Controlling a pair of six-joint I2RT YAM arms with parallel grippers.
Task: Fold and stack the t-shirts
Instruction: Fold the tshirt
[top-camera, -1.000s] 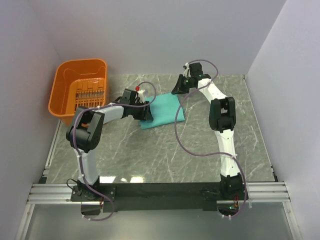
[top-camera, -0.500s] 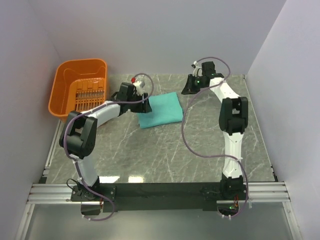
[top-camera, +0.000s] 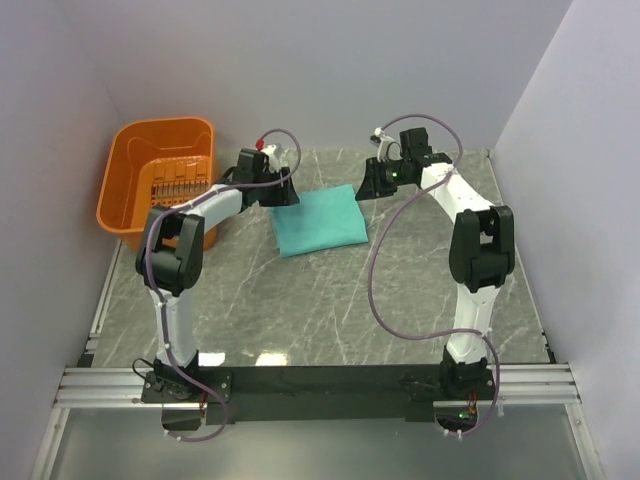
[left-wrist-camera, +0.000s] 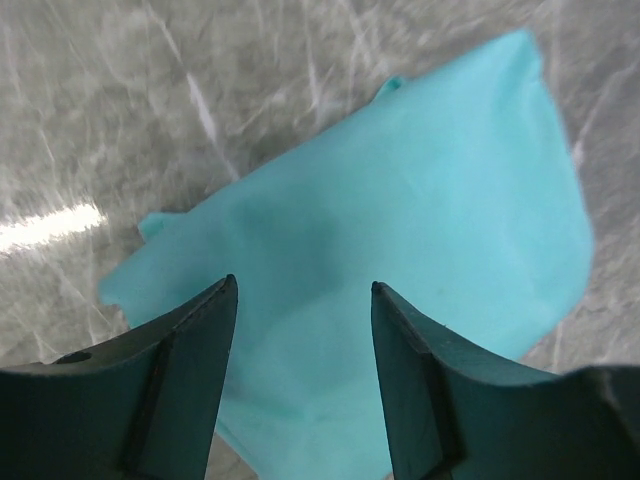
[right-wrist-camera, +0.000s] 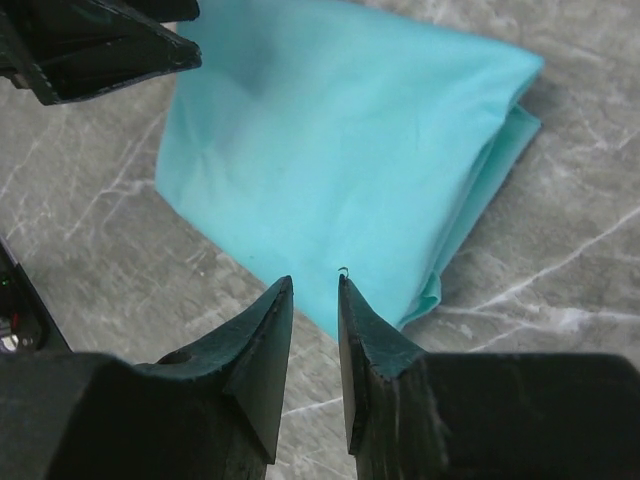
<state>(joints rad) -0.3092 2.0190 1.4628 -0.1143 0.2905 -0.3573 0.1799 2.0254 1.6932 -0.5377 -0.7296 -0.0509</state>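
Observation:
One teal t-shirt (top-camera: 318, 220) lies folded in a rough rectangle on the marble table, behind the middle. It fills much of the left wrist view (left-wrist-camera: 400, 230) and the right wrist view (right-wrist-camera: 340, 130). My left gripper (top-camera: 281, 192) hovers at the shirt's far left corner. Its jaws stand wide apart and hold nothing (left-wrist-camera: 303, 285). My right gripper (top-camera: 366, 186) hovers at the shirt's far right corner. Its jaws stand a narrow gap apart with nothing between them (right-wrist-camera: 315, 280). The left gripper's fingers (right-wrist-camera: 100, 50) show across the shirt in the right wrist view.
An orange plastic basket (top-camera: 125, 195) stands at the far left, beside the left arm. Grey walls close the back and both sides. Bare marble table (top-camera: 330, 300) lies in front of the shirt.
The left gripper has come off the shirt's left edge and moved back to its far left corner. The right gripper swung right, then back toward the far right corner. The shirt lies flatter.

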